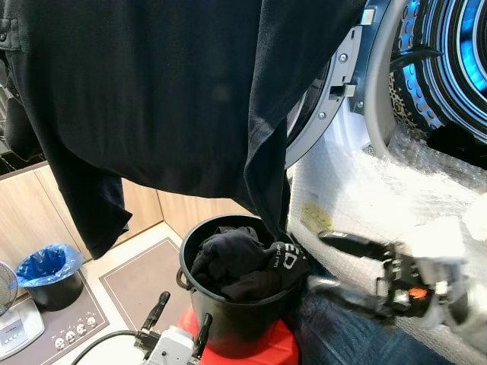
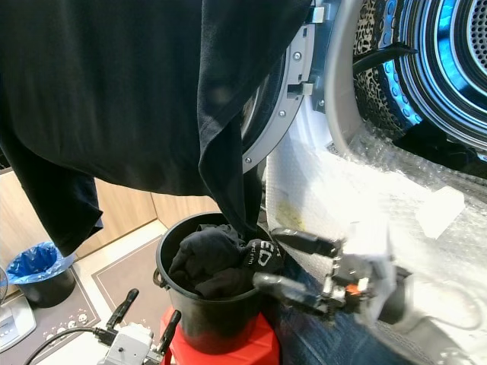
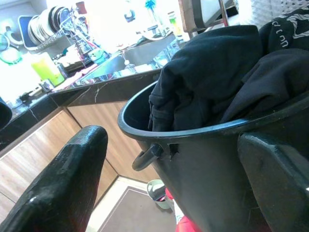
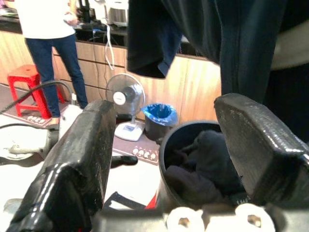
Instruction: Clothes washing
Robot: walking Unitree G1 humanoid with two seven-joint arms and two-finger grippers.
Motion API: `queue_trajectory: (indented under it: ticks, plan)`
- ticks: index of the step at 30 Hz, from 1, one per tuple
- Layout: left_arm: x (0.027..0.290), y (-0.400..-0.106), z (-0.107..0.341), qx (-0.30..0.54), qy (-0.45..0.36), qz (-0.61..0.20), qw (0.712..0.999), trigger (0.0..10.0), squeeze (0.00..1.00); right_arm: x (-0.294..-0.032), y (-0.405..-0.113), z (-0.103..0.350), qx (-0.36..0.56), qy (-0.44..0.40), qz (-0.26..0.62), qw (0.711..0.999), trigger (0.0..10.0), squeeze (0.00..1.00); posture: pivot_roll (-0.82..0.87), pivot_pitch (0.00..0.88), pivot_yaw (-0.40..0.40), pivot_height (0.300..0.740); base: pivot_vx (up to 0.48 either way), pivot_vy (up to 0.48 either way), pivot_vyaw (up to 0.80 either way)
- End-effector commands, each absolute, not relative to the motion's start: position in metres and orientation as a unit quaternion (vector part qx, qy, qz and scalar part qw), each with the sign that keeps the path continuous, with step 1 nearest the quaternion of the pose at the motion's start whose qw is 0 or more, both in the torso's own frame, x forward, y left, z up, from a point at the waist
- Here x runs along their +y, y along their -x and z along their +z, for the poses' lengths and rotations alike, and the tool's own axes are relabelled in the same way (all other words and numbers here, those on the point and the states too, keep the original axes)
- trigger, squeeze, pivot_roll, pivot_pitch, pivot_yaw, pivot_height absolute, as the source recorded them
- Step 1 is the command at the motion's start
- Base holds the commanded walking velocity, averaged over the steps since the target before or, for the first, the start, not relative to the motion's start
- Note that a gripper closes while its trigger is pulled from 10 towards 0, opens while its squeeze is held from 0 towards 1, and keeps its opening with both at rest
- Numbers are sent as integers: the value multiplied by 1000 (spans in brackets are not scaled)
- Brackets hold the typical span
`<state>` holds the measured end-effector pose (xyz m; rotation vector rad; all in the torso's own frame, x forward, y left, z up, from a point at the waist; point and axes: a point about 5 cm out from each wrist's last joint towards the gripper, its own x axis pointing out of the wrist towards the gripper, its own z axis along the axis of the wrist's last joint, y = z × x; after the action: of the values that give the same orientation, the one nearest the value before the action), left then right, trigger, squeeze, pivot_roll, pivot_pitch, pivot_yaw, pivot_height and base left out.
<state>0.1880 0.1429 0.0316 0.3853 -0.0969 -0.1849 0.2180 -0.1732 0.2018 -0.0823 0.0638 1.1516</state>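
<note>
Laundry is gathered in one black bucket (image 1: 228, 315), which is set on a red stool (image 1: 270, 348) in front of the washing machine. Dark garments (image 1: 243, 266) are heaped inside it, the top one printed with white letters. One large black shirt (image 1: 167, 91) is hung across the upper part of the head views, its lower corner trailing down into the bucket beside the heap. One round washer door (image 1: 335, 84) is swung open behind the shirt, and the drum (image 1: 456, 53) is seen lit in blue to the right. Bubble wrap (image 1: 365, 198) is draped over the machine front below the opening.

The right gripper (image 1: 329, 261) is held just right of the bucket rim, its two black fingers spread wide with nothing between them; in the right wrist view the bucket is framed between the two fingers (image 4: 82, 145). The left gripper (image 1: 181, 319) is placed low at the bucket's near side, fingers parted and empty, and in its wrist view the bucket wall (image 3: 203, 159) is seen close, with one handle lug at the rim.

One bin lined with a blue bag (image 1: 47, 275) is stood on the floor by the wooden cabinets. One white fan (image 4: 124, 104) is seen next to it, and a second red stool (image 4: 24, 79) is found beside one person in a white top and jeans (image 4: 46, 43)
</note>
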Motion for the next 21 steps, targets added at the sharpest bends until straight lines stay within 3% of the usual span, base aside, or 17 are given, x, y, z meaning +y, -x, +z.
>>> queue_trajectory:
  ticks: [1, 7, 14, 19, 21]
  plan:
    - [144, -186, 29, -43, -191, -94, 976, 10000, 0, -170, -220, 189, 48, 51, 534, 843, 10000, 0, -71, 0, 8, 740, 0, 0, 0]
    - [144, -185, 29, -42, -192, -90, 976, 10000, 0, -158, -225, 162, 73, 56, 513, 853, 10000, 0, -61, 0, 2, 740, 0, 0, 0]
    - [145, -183, 28, -40, -194, -91, 976, 10000, 0, -145, -242, 142, 92, 49, 439, 892, 10000, 0, -59, 0, 5, 740, 0, 0, 0]
    - [147, -183, 27, -34, -198, -94, 975, 10000, 0, -124, -258, 123, 88, 78, 375, 919, 10000, 0, -71, 0, 16, 740, 0, 0, 0]
    - [147, -182, 27, -33, -197, -94, 975, 10000, 0, -110, -260, 110, 129, 49, 375, 917, 10000, 0, -69, 0, 16, 740, 0, 0, 0]
